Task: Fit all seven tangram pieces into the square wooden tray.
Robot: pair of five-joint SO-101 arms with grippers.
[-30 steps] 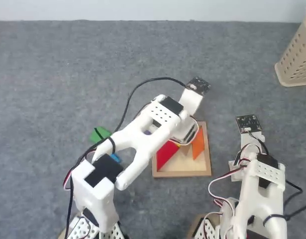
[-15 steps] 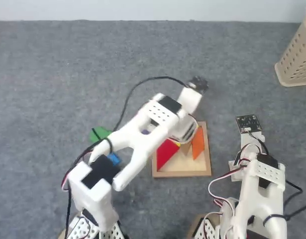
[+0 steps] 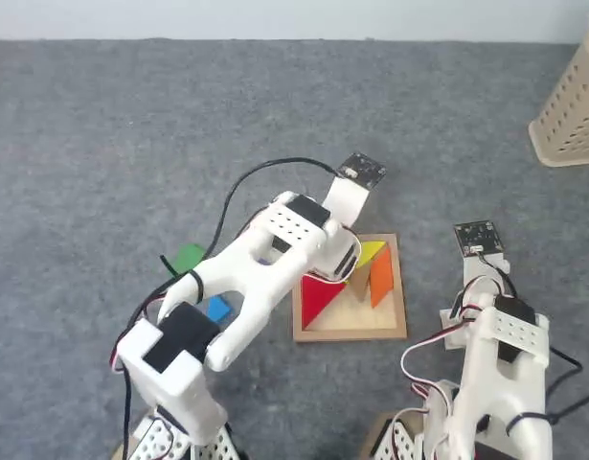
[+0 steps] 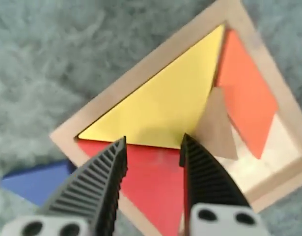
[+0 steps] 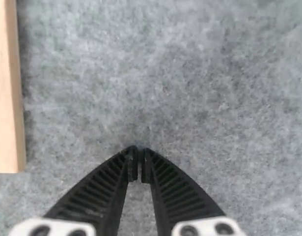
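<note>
Left end effector above wooden tray

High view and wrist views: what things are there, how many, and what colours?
tray: 1, light wood, on the carpet between the arms
big triangle: 1, yellow, in the tray
second triangle: 1, red, in the tray, touching the yellow one
slanted piece: 1, orange, in the tray
small triangle: 1, brown, in the tray
blue pieces: 2, on the carpet, one beside the tray
green piece: 1, on the carpet
basket: 1, beige, far edge
carpet: 1, grey
left pincer: 1, black, open above the tray
right pincer: 1, black, shut above the carpet
</note>
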